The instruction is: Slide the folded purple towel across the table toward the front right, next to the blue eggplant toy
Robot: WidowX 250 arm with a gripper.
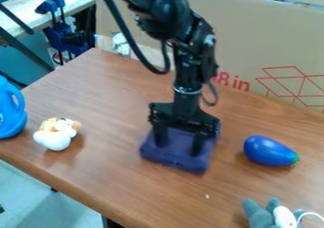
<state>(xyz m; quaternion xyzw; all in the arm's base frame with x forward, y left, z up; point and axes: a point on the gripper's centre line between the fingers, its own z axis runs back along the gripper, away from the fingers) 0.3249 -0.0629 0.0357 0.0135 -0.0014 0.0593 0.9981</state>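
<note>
Item, arm: you are running one black arm, which is hanging down from the upper edge over the middle of the counter.

Item, pincer: standing wide, its two fingers spreading apart and pointing down over the purple cloth. Purple is showing between them. Whether the tips are pressing on the fabric or hovering just above it, you cannot tell from this angle.

Item, cloth: folded into a thick, roughly square pad, lying on the counter directly beneath the pincer.

Progress, by judgement: your pincer is already lining up with the cloth, so the approach is looking complete or nearly so. A firm hold is not being shown, and the cloth is not being carried; gripping and any shifting of it are counting as undone.

Surrounding stock: a blue toy eggplant with a green tip, lying on its side to the right of the cloth in your view; a white-and-tan soft toy, sitting well apart toward the left; a blue plastic container, standing at the left edge; a grey-and-white soft toy, lying at the lower right. Backing: a large cardboard box, standing behind the counter.
</note>
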